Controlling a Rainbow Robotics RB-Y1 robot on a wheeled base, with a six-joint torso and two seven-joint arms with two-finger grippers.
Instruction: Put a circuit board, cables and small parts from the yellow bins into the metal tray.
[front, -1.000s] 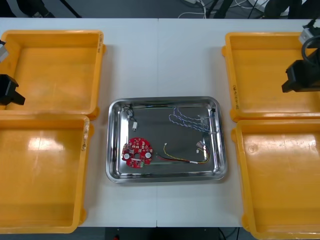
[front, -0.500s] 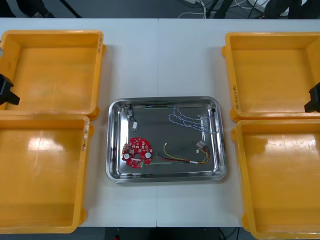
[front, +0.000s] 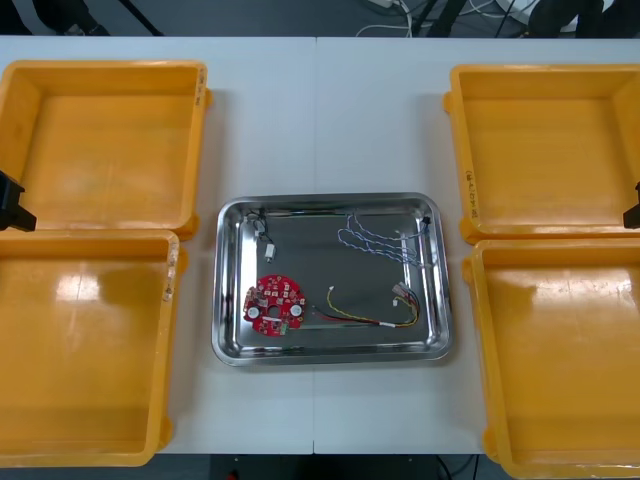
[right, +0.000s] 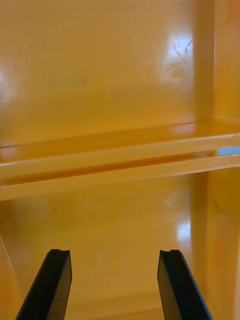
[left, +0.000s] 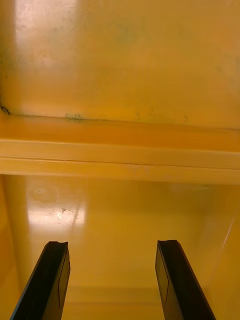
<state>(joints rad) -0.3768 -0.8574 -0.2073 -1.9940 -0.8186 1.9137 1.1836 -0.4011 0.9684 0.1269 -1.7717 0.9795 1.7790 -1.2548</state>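
While the left pincer and the right pincer hung with fingers apart and nothing between them, the metal tray sat loaded at mid-counter.
That pale counter, its seam running from 12 to 6 o'clock, carried yellow bins paired at 9 and 3 o'clock, each pincer near the rims where its pair met. Inside the tray the circuit board lay at 7 o'clock, the blue and white cable at 1 o'clock and the red and yellow cable at 5 o'clock. Dark floor and loose cords showed beyond the counter at 12 o'clock.
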